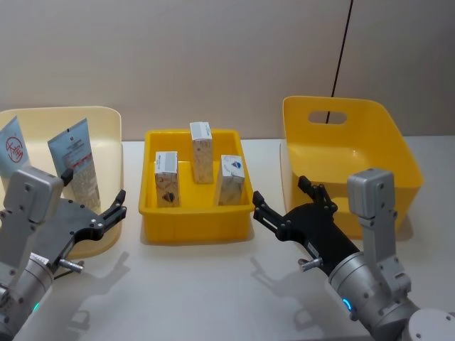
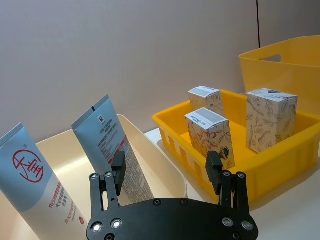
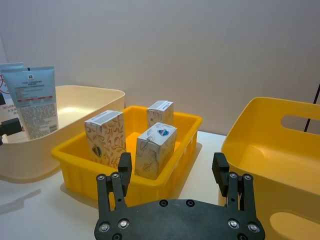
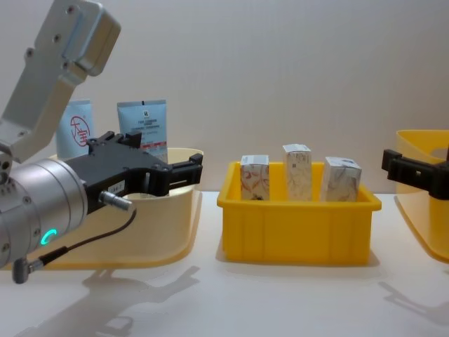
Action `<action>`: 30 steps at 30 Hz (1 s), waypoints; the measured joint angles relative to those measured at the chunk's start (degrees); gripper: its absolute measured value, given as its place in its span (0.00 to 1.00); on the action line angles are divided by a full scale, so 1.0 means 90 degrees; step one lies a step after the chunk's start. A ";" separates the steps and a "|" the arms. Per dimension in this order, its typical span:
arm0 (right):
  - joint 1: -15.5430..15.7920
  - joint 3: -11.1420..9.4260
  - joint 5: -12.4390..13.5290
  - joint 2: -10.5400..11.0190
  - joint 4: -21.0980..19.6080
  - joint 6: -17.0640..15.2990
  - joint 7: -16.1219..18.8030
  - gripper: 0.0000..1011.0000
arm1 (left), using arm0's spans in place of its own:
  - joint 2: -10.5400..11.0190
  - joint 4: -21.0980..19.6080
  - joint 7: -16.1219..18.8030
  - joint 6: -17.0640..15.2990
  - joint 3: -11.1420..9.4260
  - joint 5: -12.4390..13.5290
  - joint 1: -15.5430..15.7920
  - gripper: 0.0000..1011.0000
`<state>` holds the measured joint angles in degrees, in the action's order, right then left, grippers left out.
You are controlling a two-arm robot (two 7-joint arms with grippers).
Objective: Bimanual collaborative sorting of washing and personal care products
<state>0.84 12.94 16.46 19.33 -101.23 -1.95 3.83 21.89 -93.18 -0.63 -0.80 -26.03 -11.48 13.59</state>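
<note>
Two pale-blue tubes stand in the cream bin (image 1: 106,121) at the left: one with a red circled character (image 1: 13,149), one with small print (image 1: 77,160). Three marbled white cartons (image 1: 166,177) (image 1: 202,151) (image 1: 231,179) stand upright in the yellow tray (image 1: 195,231) at the centre. My left gripper (image 1: 94,186) is open and holds nothing; it hovers at the cream bin's front right corner, just before the printed tube (image 2: 107,132). My right gripper (image 1: 279,190) is also open and bare, between the tray and the yellow bin, pointing at the cartons (image 3: 155,147).
A tall yellow bin (image 1: 398,142) with a handle slot stands at the right with nothing visible inside. A plain wall runs close behind the containers. Bare white table lies in front of the tray and between the two arms.
</note>
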 joint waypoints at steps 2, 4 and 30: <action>0.0000 0.0000 0.0000 0.0000 0.0000 0.0000 0.0000 0.99 | 0.0000 0.0000 0.0000 0.0000 0.0000 0.0000 0.0000 0.99; 0.0000 0.0000 0.0000 0.0000 0.0000 0.0000 0.0000 0.99 | 0.0000 0.0000 0.0000 0.0000 0.0000 0.0000 0.0000 0.99; 0.0000 0.0000 0.0000 0.0000 0.0000 0.0000 0.0000 0.99 | 0.0000 0.0016 -0.0035 0.0002 0.0018 -0.0014 0.0005 0.99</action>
<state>0.84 12.94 16.46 19.34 -101.23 -1.95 3.83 21.89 -93.03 -0.94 -0.78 -25.87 -11.60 13.63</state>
